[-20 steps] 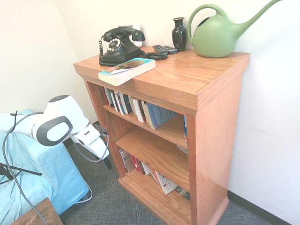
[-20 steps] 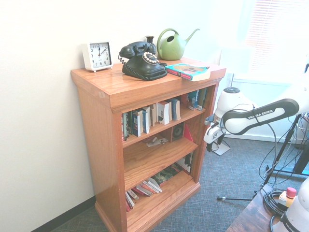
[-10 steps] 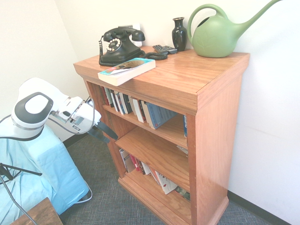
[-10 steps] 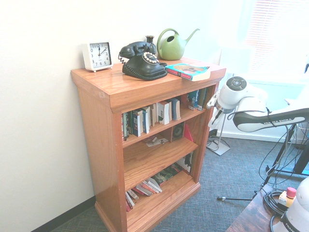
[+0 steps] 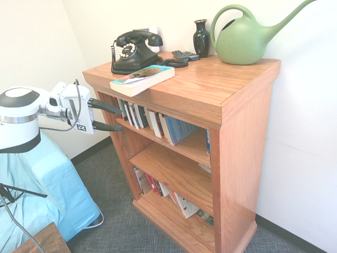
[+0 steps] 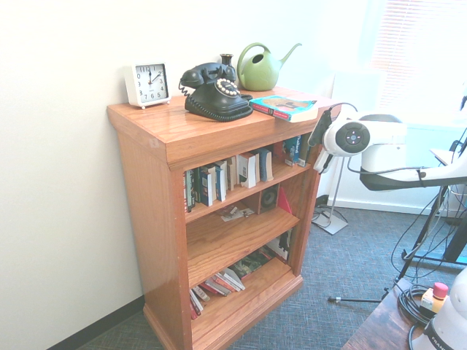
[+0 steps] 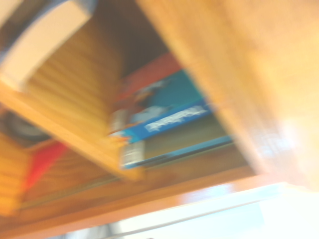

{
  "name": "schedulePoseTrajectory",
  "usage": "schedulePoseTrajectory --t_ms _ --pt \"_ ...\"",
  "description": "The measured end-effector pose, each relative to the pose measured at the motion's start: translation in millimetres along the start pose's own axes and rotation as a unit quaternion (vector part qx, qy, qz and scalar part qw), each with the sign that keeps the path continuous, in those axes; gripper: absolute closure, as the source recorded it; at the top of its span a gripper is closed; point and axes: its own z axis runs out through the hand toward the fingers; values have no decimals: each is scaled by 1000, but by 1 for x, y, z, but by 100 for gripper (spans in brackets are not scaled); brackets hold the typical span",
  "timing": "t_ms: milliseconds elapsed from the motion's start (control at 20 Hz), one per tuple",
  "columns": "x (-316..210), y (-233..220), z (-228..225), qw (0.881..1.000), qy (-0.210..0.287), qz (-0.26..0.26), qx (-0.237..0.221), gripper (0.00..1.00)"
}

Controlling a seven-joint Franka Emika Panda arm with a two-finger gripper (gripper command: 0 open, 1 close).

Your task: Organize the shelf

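Note:
The shelf is a reddish-brown wooden bookcase against the wall. Upright books fill its upper shelf, and more books lie slumped on the bottom one. A teal paperback lies flat on the top near the front edge. My gripper is open and empty, held level beside the shelf's end panel at upper-shelf height, pointing at it. The blurred wrist view shows wood and a blue book.
On the top stand a black dial phone, a dark vase, a green watering can and a white clock. A blue-covered surface sits below the arm.
The arm swung up from near table-top height to upper-shelf height. The gripper turned from pointing down to pointing level at the shelf, staying open.

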Motion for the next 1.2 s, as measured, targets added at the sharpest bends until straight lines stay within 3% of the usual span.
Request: schedulePoseTrajectory --t_ms 500,850,1200 --pt "3 -14 -45 992 91 -51 -66 0" --pt "18 -40 -50 987 128 -79 -61 0" --pt "53 -72 -49 986 133 -90 -46 0"
